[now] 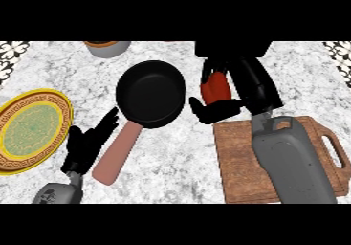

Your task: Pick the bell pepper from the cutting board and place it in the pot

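R forearm [294, 162]: nearest cam, crosses cutting board [238, 158].
R robot hand [231, 93]: curled round red bell pepper [217, 87], lifted off board, beside pot [151, 93] (a pan really).
L robot hand [90, 141]: fingers straight, idle by plate [29, 129].

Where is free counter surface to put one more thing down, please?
Bare marble lies between the plate and the pan, above the left hand, and below the pan's handle. Crowded: the right hand with the bell pepper beside the pan.

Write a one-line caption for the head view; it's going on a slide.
Right hand holds the red pepper between board and black pan; left hand rests open by the plate.
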